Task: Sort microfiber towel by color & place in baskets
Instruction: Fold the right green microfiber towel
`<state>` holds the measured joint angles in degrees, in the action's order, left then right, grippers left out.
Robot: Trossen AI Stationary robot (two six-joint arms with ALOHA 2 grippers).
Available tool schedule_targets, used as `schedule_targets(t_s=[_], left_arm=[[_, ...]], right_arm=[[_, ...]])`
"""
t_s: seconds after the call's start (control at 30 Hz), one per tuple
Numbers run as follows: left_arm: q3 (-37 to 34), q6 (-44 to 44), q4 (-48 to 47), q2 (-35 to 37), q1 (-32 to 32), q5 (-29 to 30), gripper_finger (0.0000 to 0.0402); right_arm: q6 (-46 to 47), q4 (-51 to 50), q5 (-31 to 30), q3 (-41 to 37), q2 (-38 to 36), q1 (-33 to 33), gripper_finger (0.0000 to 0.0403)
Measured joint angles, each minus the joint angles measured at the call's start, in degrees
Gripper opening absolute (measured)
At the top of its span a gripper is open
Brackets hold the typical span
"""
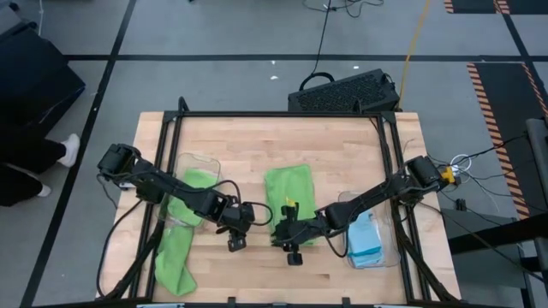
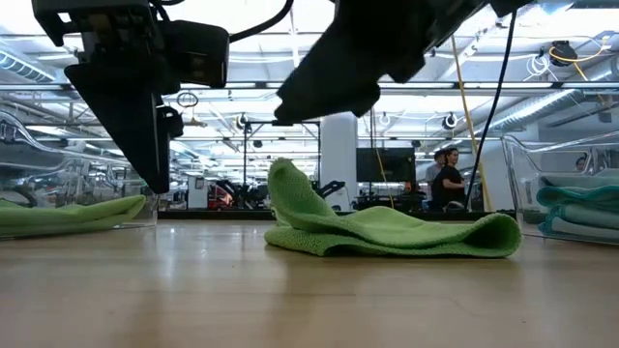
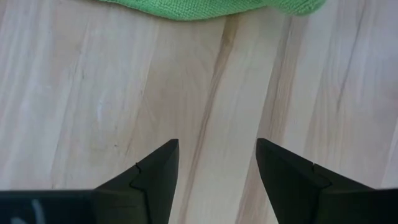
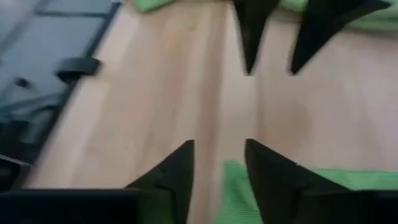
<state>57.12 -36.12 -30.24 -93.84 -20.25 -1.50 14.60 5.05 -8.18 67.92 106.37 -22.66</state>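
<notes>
A lime green microfiber towel (image 1: 288,192) lies crumpled on the middle of the table, one fold standing up (image 2: 286,184). My right gripper (image 4: 219,144) hovers open over its near edge, with nothing between its fingers. My left gripper (image 3: 217,146) hangs open over bare wood just left of that towel (image 3: 205,7), clear of it. The left basket (image 1: 205,164) holds a green towel (image 1: 195,184). Another green towel (image 1: 174,259) lies on the table in front of it. The right basket (image 1: 387,255) holds folded light blue towels (image 1: 366,239).
A black perforated crate (image 1: 342,90) stands beyond the table's far edge. Bare wood lies between the two grippers and along the near edge (image 1: 257,274). In the low view, people (image 2: 447,179) stand in the room behind the table.
</notes>
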Motion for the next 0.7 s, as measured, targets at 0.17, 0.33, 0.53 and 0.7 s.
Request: schedule_targets(t_s=[0.17,0.33,0.53,0.7], left_arm=[[0.00,0.00,0.00,0.00,0.00,-0.02,0.0216],[0.00,0.28,0.00,0.00,0.00,-0.02,0.0216],[0.00,0.37,-0.09,0.00,0.00,-0.02,0.0216],[0.00,0.37,-0.10,0.00,0.00,-0.04,0.0216]], right_arm=[[-6.50,-2.45,-3.68,0.04,0.88,0.09,0.0188],[-10.94,-2.88,-1.11,0.02,4.42,0.51,0.0167],[-8.09,-2.46,-0.63,-0.02,6.09,0.65,0.0035],[-6.03,-0.23,-0.73,0.02,3.83,0.68,0.0006]])
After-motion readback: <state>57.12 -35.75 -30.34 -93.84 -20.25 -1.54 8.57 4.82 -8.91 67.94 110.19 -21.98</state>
